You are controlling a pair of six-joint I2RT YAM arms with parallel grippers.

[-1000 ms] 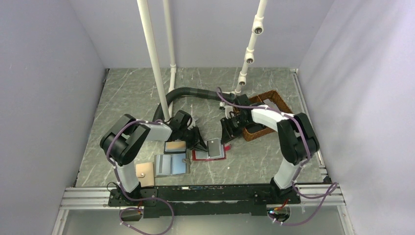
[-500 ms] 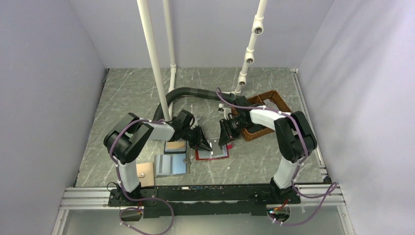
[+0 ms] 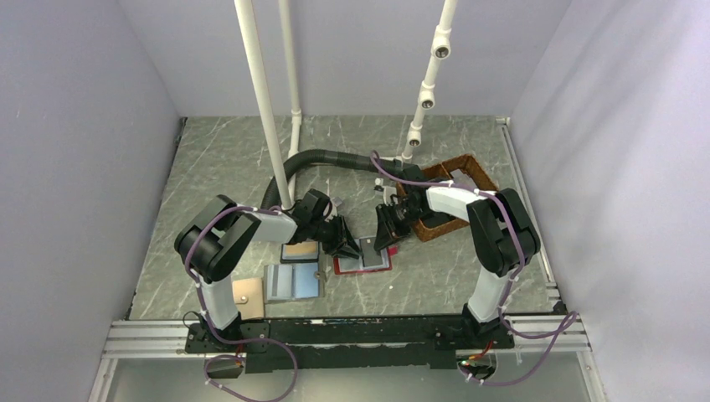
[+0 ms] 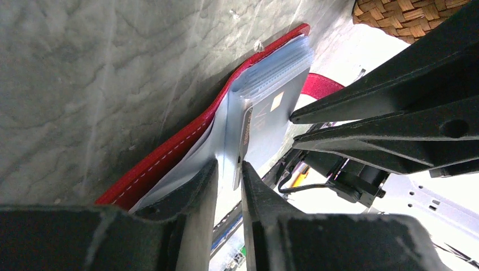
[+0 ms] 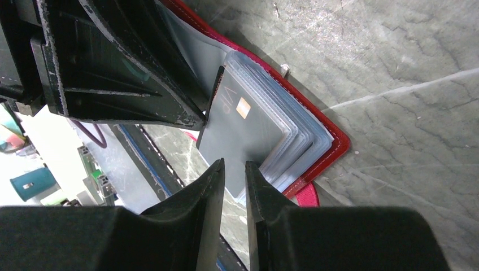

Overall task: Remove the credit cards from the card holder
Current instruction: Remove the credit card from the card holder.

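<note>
Red card holder (image 3: pixel 347 269) is seen lying open at the middle of the grey marbled counter (image 3: pixel 218 167), between the two tools; open room is left behind it toward the far wall and at the far left; the near left is crowded by a dark-framed wallet (image 3: pixel 300 251) with a tan panel just beside it, a pale blue bifold (image 3: pixel 293 282) nearer the rail, and a tan-orange wallet (image 3: pixel 248 293) by the left arm's base; a wicker basket (image 3: pixel 477 172) is set near the right edge, and a black hose (image 3: pixel 322 157) is curved across the back; the left tool (image 3: pixel 344 244) is closed narrow on a pale inner leaf of the holder; the right tool (image 3: pixel 387 238) is closed narrow on the lower edge of a dark grey credit card (image 5: pixel 240 132); from above, neither grip can be made out; how deep the card sits in its sleeve cannot be told; in the wrist views a red stitched cover, a fanned stack of clear sleeves and a small red tab are shown; the card is marked "VIP", with a small orange square.
</note>
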